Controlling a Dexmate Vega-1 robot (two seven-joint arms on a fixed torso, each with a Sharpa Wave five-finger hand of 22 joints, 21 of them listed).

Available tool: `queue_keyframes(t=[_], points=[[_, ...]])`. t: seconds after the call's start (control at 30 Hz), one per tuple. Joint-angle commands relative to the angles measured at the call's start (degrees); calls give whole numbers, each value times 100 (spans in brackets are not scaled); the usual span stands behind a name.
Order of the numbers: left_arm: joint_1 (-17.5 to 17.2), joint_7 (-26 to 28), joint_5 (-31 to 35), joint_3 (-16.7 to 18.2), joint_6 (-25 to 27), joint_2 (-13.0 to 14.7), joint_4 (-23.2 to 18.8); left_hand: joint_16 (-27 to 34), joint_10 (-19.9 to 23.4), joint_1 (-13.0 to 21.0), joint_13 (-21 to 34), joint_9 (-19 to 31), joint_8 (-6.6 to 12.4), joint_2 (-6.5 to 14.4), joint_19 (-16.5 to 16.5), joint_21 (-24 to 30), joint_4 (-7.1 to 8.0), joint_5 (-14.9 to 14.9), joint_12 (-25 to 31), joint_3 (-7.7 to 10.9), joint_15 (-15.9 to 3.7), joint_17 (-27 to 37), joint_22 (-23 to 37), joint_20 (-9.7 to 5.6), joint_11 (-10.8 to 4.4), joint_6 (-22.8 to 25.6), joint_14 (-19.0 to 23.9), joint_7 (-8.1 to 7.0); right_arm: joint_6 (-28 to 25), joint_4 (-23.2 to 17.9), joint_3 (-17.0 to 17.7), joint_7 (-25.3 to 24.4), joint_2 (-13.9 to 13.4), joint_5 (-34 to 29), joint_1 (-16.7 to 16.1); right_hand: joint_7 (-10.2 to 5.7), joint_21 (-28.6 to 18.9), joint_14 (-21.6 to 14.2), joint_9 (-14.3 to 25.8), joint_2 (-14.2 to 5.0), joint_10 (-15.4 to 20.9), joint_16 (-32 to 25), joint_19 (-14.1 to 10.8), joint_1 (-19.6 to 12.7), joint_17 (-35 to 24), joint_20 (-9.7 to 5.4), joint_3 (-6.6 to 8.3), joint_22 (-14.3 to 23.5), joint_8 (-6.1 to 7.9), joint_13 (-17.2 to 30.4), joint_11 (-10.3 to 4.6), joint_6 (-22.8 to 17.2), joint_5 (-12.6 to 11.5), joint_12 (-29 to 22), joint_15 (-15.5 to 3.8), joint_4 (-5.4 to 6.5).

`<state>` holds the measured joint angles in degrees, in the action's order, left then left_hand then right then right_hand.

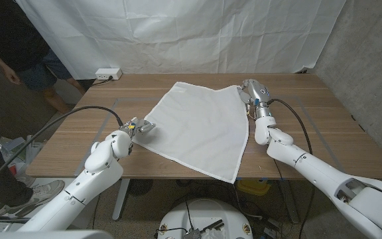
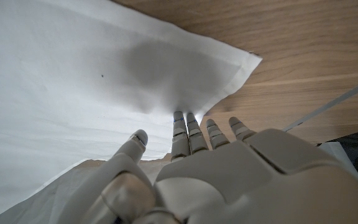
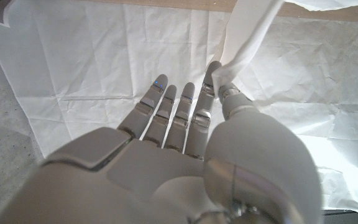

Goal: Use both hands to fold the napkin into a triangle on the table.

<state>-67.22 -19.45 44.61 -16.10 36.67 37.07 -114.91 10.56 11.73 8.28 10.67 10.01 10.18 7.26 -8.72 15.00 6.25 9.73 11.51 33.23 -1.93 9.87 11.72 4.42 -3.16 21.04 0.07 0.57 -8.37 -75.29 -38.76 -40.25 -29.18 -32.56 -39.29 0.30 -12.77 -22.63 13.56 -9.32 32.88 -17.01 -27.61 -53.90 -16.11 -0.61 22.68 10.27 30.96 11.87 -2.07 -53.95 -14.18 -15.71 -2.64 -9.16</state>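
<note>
Head view shows the napkin point(image 1: 201, 129) spread on the worktop point(image 1: 323, 126), its near corner overhanging. The right hand point(image 1: 251, 91) pinches the far-right corner; the left hand point(image 1: 140, 127) presses its own corner, fingers extended. Either thin hold could slip, skewing the fold.

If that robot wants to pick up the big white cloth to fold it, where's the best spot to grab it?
Probably a corner, pinched from the outer edge inward. The napkin lies spread flat, so only its edges and corners give fingers something to get under. The right hand already pinches the far right corner, lifted off the table. The left hand sits at the left corner, the natural second hold.
</note>
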Motion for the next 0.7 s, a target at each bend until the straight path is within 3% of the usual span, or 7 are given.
queue_keyframes(t=[0.03, 0.27, 0.7], points=[[-57, 60, -43, 38, -35, -14, -6, -25, 10, -6, 13, 21, 39, 81, -30, 1, 6, 33, 17, 40, 2, 2, 14, 12, 19, 46, -36, 43, 41, -397, 3, 30, -59, -143, -138, 8, -41, -65, -4, 2, 67, -14, -56, -53, -32, 4, -10, 15, 43, 15, -51, -78, 19, -18, -480, 31], [-85, 108, -81, 60, -49, -30, 11, -26, 14, -11, 13, 21, 42, 77, -30, 1, 8, 32, 19, 52, -10, 1, 14, 7, 17, 51, -38, 40, 15, -527, -67, 91, -19, -279, -94, 25, -41, -76, -26, 20, 101, 2, -67, -70, -25, 3, -9, 16, 46, 16, -106, -85, 29, -14, -490, 36], [-104, 150, -138, 85, -54, -38, 42, -28, 1, -20, 13, 20, 40, 71, -33, -2, 12, 31, 14, 73, -10, 0, 14, 17, 5, 45, -50, 50, 99, -573, -201, 123, 109, -432, 24, 34, -59, -88, -60, 29, 117, 18, -130, -96, -24, 0, -15, 17, 54, 16, -65, -107, 44, 8, -489, 50]])
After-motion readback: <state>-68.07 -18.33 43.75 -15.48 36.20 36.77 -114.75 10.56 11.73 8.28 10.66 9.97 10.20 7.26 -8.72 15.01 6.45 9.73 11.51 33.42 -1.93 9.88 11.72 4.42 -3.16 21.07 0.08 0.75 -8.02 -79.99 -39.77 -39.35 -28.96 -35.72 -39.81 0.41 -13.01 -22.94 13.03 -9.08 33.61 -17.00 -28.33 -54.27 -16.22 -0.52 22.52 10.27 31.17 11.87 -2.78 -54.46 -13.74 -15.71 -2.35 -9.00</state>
